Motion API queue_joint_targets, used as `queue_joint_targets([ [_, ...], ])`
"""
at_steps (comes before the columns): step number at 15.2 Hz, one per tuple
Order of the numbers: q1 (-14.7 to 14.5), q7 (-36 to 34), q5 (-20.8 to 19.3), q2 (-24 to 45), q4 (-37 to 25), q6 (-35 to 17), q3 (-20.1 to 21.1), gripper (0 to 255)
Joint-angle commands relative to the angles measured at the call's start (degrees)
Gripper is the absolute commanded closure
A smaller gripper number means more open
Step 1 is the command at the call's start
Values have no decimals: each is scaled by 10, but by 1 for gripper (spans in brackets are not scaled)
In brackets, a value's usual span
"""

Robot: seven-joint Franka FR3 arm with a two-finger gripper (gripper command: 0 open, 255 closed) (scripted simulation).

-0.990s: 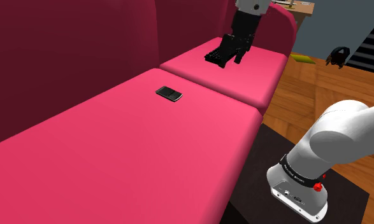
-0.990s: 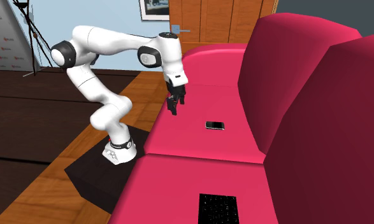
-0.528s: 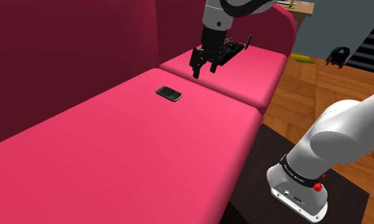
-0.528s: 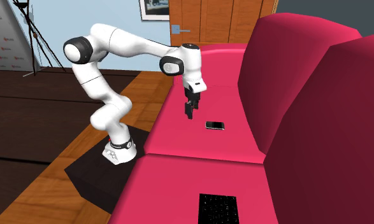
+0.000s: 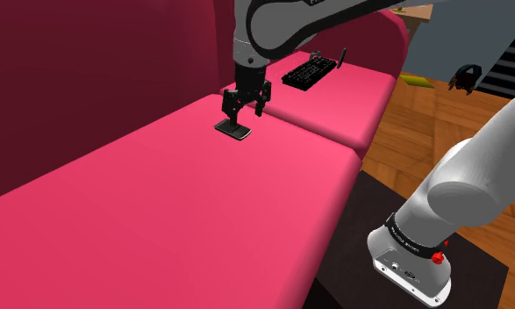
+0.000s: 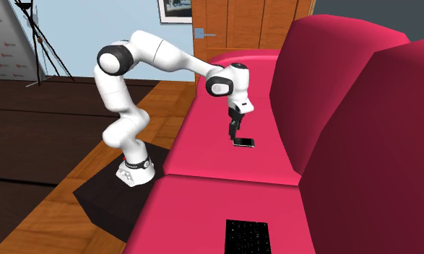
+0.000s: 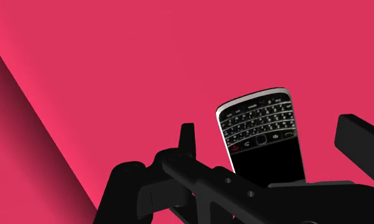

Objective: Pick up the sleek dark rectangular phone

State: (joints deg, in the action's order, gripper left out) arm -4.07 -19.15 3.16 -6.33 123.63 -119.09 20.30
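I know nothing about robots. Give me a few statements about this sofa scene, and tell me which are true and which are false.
1. The phone lies on the wooden floor. False: it lies flat on the pink sofa seat.
2. The gripper hangs right above the phone. True.
3. The gripper is clamped on the phone. False: its fingers stand apart, not touching it.
4. A black keyboard lies on the neighbouring cushion. True.

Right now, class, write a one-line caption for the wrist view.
Open black gripper hovers astride a dark keypad phone lying flat on the pink sofa cushion, not yet touching it.
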Motion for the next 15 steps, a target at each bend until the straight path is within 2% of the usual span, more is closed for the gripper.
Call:
queue_joint_targets([
  [1, -2, -13, -13, 27, -16, -6, 6, 0],
  [8, -3, -20, -22, 52, 18, -64, 8, 0],
  [10, -3, -20, -22, 52, 18, -64, 8, 0],
  [11, -3, -21, -22, 52, 18, -64, 8, 255],
  [15, -3, -21, -22, 52, 18, -64, 8, 255],
])
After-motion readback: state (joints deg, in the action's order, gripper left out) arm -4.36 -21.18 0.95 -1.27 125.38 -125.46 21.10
